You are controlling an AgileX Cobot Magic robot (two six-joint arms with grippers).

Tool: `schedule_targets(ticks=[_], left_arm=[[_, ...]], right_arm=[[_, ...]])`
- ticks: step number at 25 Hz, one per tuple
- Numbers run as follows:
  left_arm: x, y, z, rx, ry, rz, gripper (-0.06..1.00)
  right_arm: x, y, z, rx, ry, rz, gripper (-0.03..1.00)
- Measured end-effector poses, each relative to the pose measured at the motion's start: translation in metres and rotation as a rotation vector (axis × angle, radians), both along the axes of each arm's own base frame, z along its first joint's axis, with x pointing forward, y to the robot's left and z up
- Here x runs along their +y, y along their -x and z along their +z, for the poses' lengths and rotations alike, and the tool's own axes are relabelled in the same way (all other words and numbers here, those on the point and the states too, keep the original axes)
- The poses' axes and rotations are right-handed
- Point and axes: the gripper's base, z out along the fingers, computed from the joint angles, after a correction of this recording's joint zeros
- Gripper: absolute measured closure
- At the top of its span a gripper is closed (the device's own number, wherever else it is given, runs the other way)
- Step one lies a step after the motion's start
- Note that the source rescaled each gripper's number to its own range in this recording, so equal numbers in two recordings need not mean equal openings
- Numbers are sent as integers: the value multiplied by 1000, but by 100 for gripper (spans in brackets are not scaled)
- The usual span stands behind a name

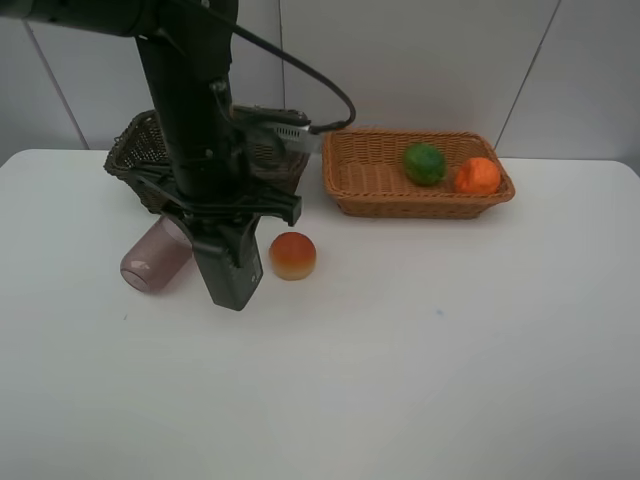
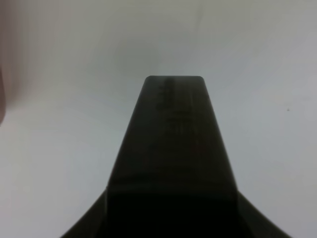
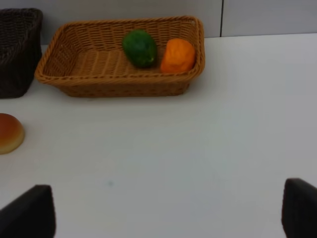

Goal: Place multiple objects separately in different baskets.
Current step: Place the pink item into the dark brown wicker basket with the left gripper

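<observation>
Low in the right wrist view, the right gripper (image 3: 171, 210) has its jaws spread wide above the white table (image 1: 420, 380). In the high view, left of centre, the left gripper (image 1: 235, 295) points down with its jaws pressed together, pinching nothing. It stands between the translucent pink cup (image 1: 155, 258), which lies on its side, and the red-orange peach (image 1: 293, 255). Farther back, the dark brown basket (image 1: 135, 150) sits at upper left. At upper right, the light orange-brown basket (image 1: 420, 208) holds the green oval fruit (image 1: 425, 163) and the orange (image 1: 478, 176).

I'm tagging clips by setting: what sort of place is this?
Probably a robot lab or test bench, not a home: a white table against plain panelled walls, a black robot arm over it, and an orange and green fruit staged in a light wicker basket.
</observation>
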Motion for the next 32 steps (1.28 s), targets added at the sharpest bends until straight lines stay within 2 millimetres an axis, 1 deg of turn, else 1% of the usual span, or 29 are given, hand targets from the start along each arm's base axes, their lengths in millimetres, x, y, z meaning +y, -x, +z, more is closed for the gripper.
schedule_targets(ticks=[9, 11, 13, 16, 20, 27, 30, 32], left_arm=[[-14, -19, 39, -122, 88, -69, 93], [-14, -25, 48, -159, 95, -93, 93], [-10, -34, 60, -212, 93, -103, 93], [2, -49, 71, -277, 90, -75, 93], [29, -73, 82, -357, 112, 8, 93], [83, -106, 87, -472, 105, 140, 93], [101, -117, 90, -529, 112, 179, 93], [109, -122, 90, -560, 117, 198, 93]], right_arm=[[0, 0, 0, 0, 1, -1, -3], [0, 0, 0, 0, 1, -1, -3], [0, 0, 0, 0, 1, -1, -3], [0, 0, 0, 0, 1, -1, -3], [0, 0, 0, 0, 1, -1, -3], [0, 0, 0, 0, 1, -1, -3], [0, 0, 0, 0, 1, -1, -3], [0, 0, 0, 0, 1, -1, -3]])
